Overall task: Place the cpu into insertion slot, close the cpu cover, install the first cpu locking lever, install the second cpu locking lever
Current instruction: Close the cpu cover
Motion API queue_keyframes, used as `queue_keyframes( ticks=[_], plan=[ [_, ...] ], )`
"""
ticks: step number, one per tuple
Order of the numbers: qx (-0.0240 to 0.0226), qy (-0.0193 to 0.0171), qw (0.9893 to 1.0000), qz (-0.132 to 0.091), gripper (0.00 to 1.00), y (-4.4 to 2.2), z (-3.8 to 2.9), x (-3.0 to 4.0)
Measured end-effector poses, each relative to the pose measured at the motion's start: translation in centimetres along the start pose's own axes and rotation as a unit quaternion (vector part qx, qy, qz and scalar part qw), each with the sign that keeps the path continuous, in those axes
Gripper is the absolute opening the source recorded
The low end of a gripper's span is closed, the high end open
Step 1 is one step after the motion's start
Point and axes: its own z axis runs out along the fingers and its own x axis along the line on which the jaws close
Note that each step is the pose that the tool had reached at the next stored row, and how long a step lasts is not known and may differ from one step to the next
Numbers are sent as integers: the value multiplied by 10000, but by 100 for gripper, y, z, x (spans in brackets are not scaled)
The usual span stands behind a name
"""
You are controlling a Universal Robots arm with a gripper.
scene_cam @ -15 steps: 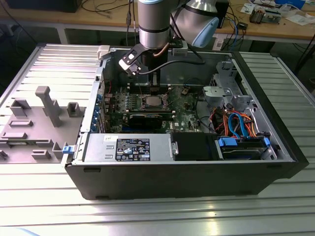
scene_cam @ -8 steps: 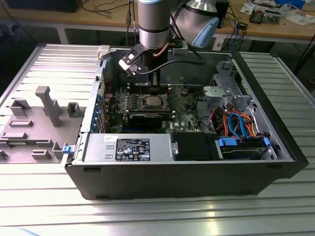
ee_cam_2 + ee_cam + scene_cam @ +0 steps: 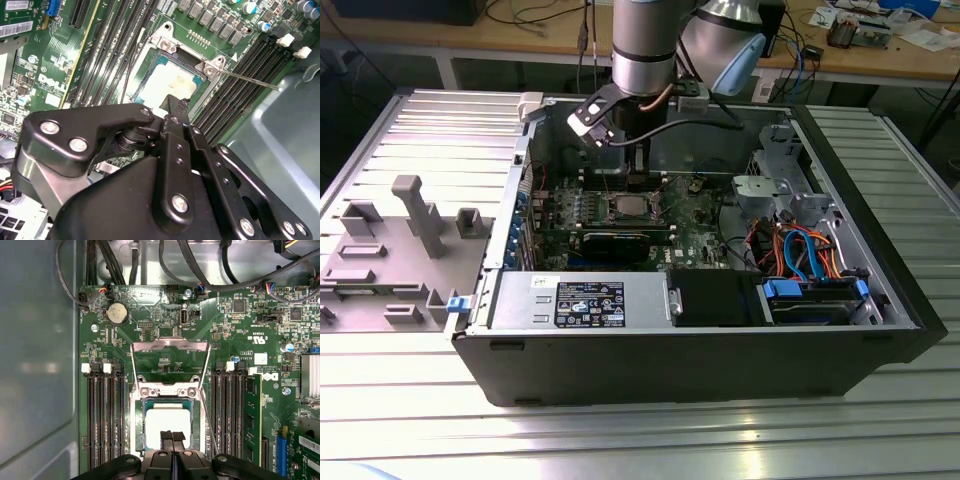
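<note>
The cpu (image 3: 167,422) lies flat in the insertion slot (image 3: 196,427), its pale silver top showing inside the metal frame; the same cpu (image 3: 167,82) sits in the second wrist view, and in the exterior view the cpu (image 3: 630,207) is mid-board. The cpu cover (image 3: 170,344) stands swung open off the socket, with green board visible through its window. My gripper (image 3: 172,436) hangs just over one edge of the chip, fingers pressed together with nothing seen between them. One thin locking lever (image 3: 250,80) sticks out free from a socket corner.
Rows of black memory slots (image 3: 102,420) flank the socket on both sides. Cables (image 3: 120,260) run along the case wall beyond the board. A black graphics card (image 3: 620,240), a power supply (image 3: 580,300) and a drive cage (image 3: 810,290) fill the case (image 3: 670,365).
</note>
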Motion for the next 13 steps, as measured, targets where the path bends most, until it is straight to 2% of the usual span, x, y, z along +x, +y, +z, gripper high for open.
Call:
queue_keyframes(
  ticks=[4,13],
  plan=[
    [0,0,10000,0,11,0,-49,0],
    [0,0,10000,-1,11,7,-83,0]
  ],
)
